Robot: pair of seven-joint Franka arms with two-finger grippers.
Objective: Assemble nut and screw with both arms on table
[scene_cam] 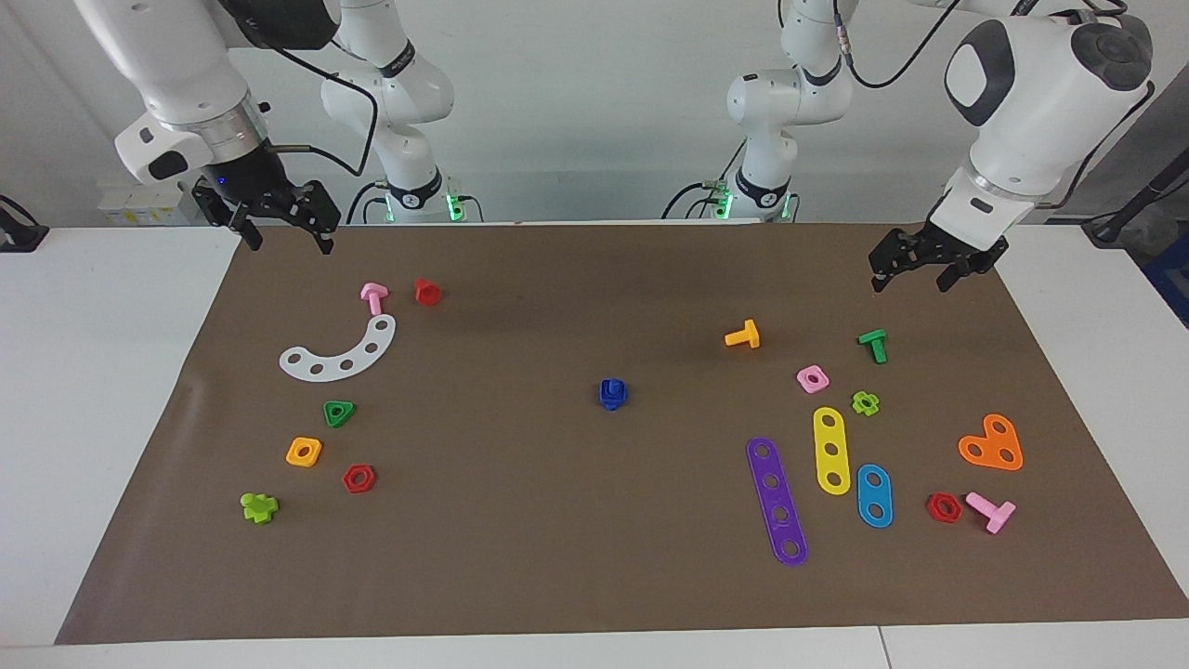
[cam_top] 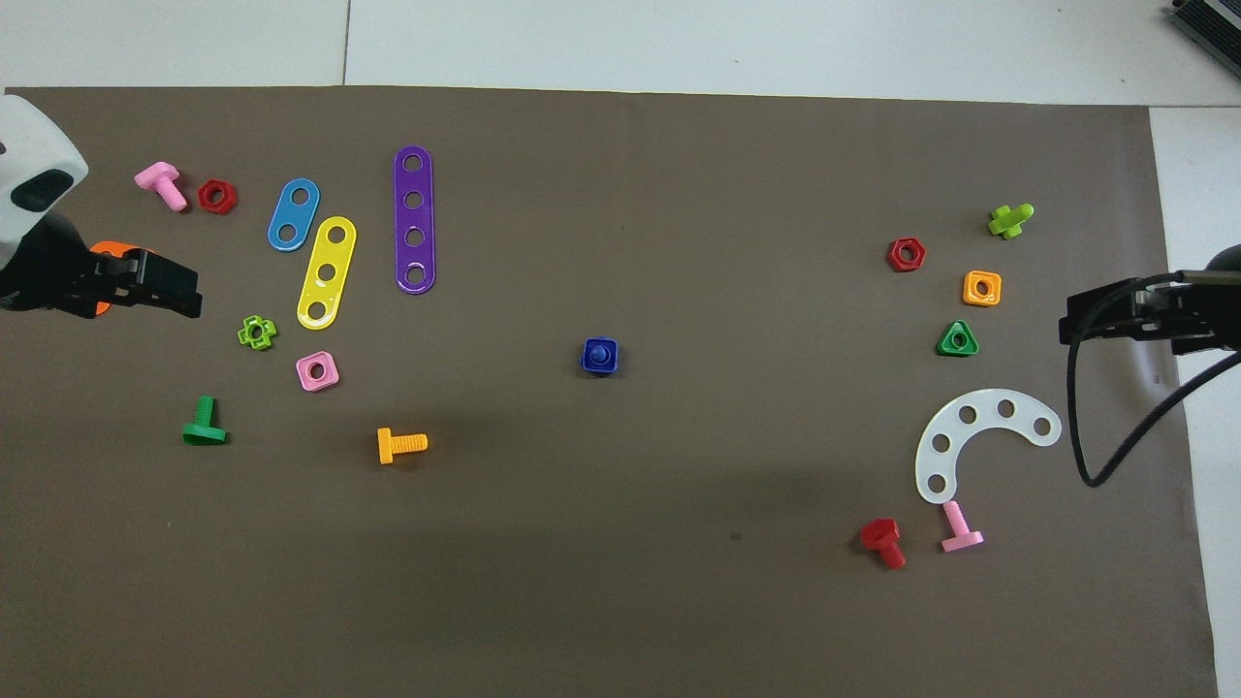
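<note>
A: How were the claws?
B: Left gripper (scene_cam: 908, 272) and right gripper (scene_cam: 285, 231) both gaped empty, raised over the mat's (scene_cam: 594, 576) robot-side corners.
A: The nut (scene_cam: 612, 395)?
B: On the screw (cam_top: 600, 353), mid-mat.

White jointed arms (scene_cam: 1022, 102), dark grey joint caps, black cables, black pincers.
</note>
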